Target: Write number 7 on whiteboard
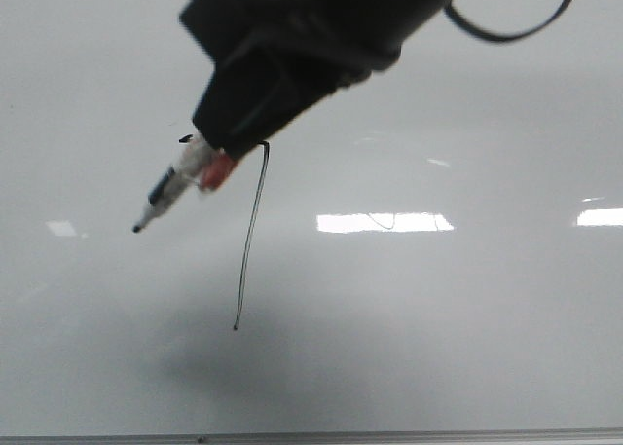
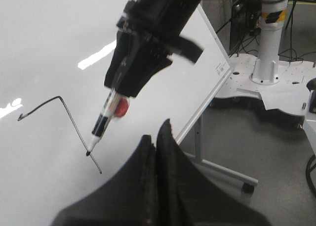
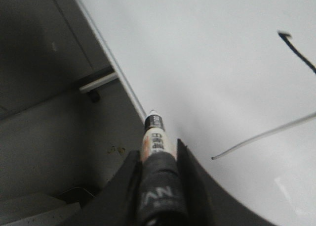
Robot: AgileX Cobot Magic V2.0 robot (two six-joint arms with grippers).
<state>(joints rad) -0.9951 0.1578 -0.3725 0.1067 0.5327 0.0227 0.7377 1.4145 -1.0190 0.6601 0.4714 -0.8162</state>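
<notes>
We see the number 7 [image 2: 69, 118] drawn in thin black line on the whiteboard [image 1: 467, 318], its long downstroke ending not far above the board's grey bottom edge. The marker [image 1: 167, 194] points with its tip slightly off the stroke, toward the left edge. The right gripper [image 3: 158, 159] is clamped on this marker. The left gripper [image 2: 157, 137] has its two fingers pressed together and carries nothing.
</notes>
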